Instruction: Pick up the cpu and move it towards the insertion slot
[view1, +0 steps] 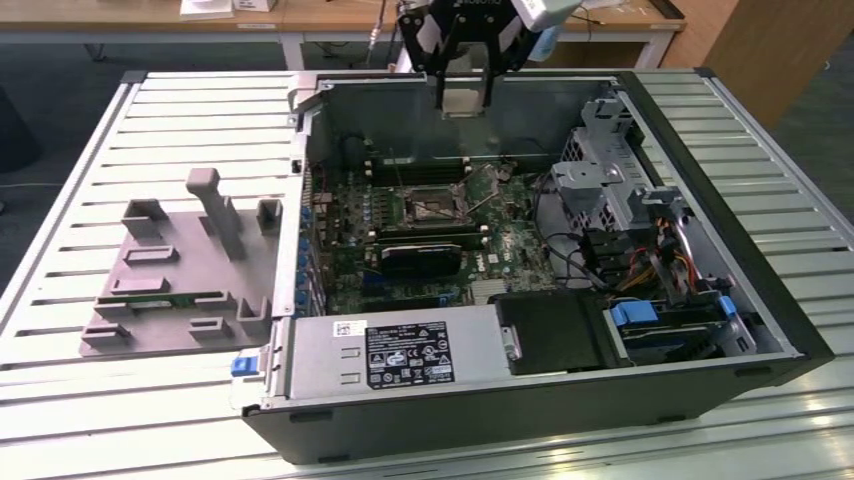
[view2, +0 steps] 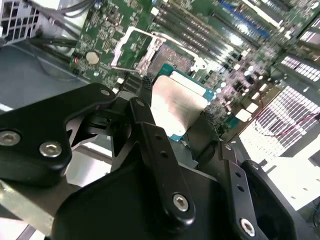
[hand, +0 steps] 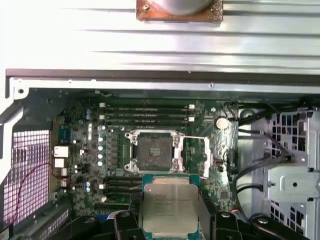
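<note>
The gripper (view1: 463, 97) pinches the cpu (view1: 463, 100) between its 2 fingers (view2: 150, 125), high above the open computer case (view1: 747, 290). The carry step seems underway; reaching the insertion slot (hand: 152, 151) on the motherboard (hand: 90, 150) calls for a level descent.

even overhead light washing the slatted table (view1: 80, 250) pale in the exterior view, glare bleaching the slats in the first wrist view, gripper (view2: 172, 107) links sharp close up, case interior (view1: 441, 140) sitting shadowed
</note>
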